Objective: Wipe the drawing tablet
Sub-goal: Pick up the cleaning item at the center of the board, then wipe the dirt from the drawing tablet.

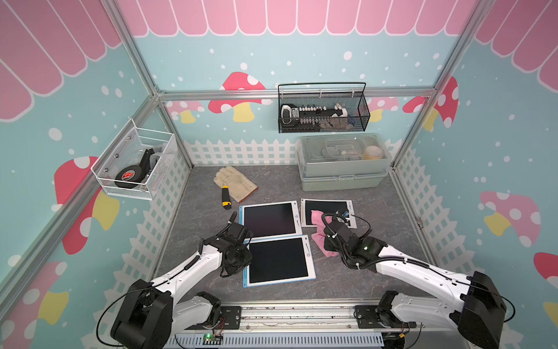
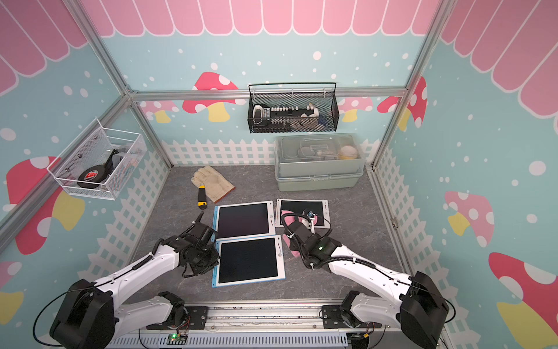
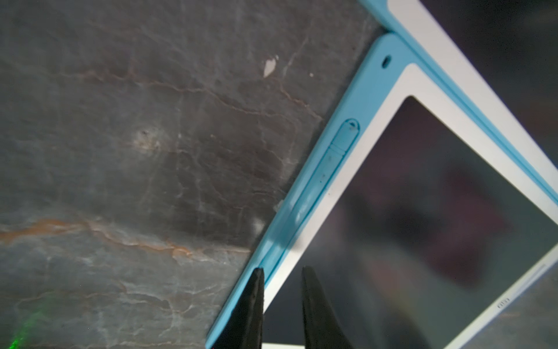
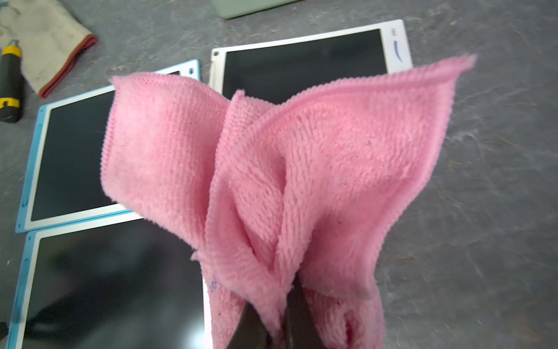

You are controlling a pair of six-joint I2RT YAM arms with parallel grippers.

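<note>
Pink cloth [image 4: 302, 169] over white tablet [image 1: 321, 208]; glove [image 1: 238, 181], knife [image 1: 226, 198] behind blue tablets [image 1: 269, 219]

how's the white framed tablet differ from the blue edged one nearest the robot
The white-framed tablet looks smaller, with no blue edge; the near tablet looks larger, blue-edged. The pink cloth in the right gripper partly hides the white-framed one; the near tablet's screen is bare. Both lie flat, screens dark.
</note>
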